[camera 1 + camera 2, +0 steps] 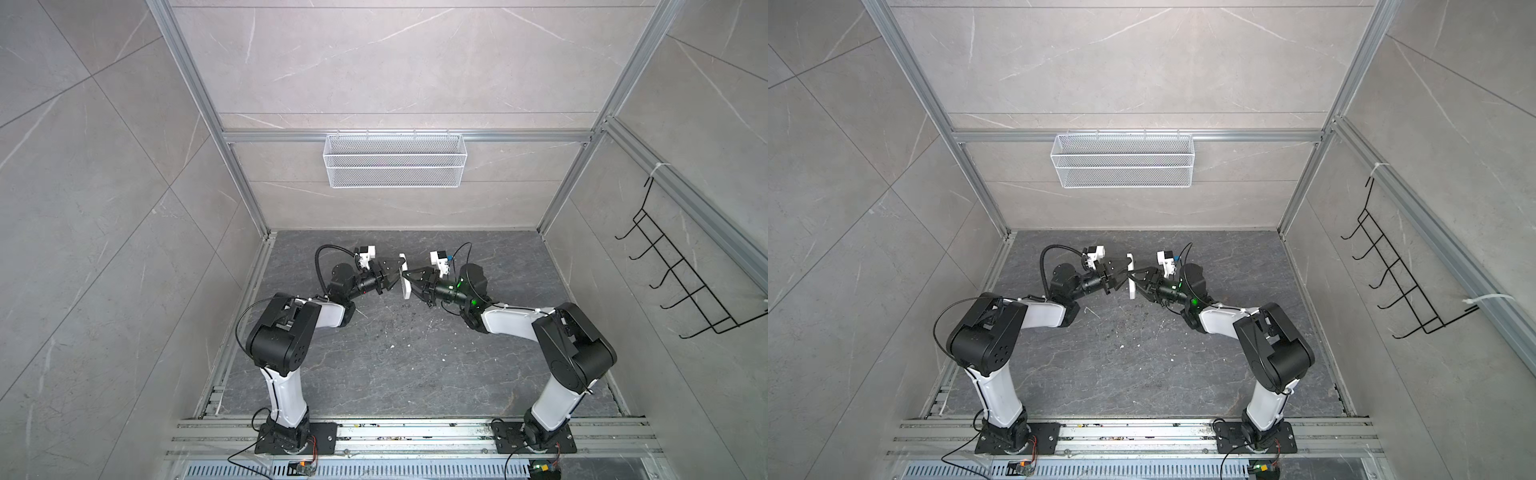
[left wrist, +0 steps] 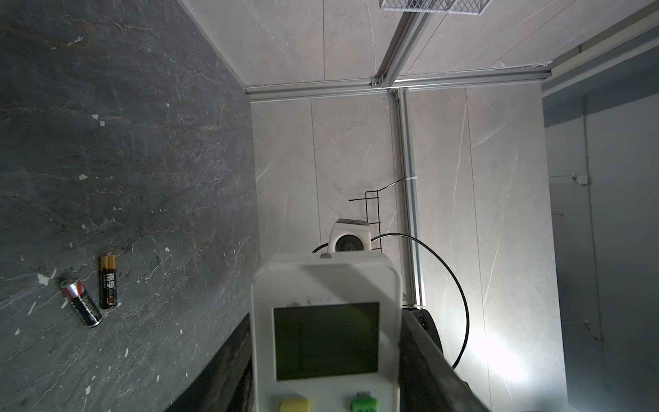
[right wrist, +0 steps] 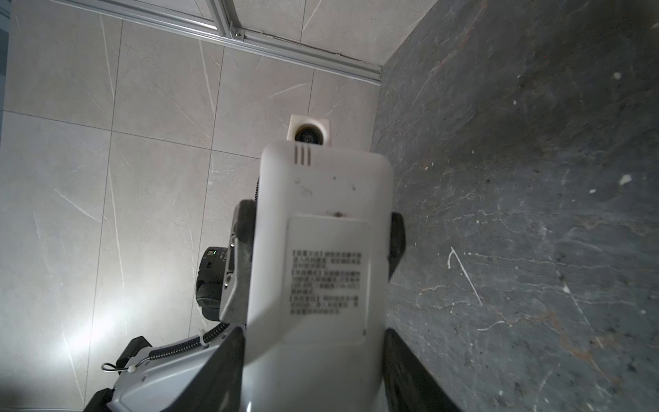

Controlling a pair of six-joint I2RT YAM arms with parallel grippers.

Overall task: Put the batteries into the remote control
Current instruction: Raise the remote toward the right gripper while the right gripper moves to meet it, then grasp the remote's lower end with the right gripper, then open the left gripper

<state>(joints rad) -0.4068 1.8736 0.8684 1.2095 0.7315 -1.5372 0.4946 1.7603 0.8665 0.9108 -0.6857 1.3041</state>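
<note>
The white remote control hangs in the air above the dark floor, held between both arms. My left gripper is shut on its long edges, and the left wrist view faces its greenish display. From the opposite side my right gripper is closing on the same edges, its fingers against the remote control, whose labelled back shows there. Two batteries lie side by side on the floor in the left wrist view, apart from both grippers.
A white wire basket hangs on the back wall and a black hook rack on the right wall. White specks dot the dark stone floor. Aluminium rails run along the front.
</note>
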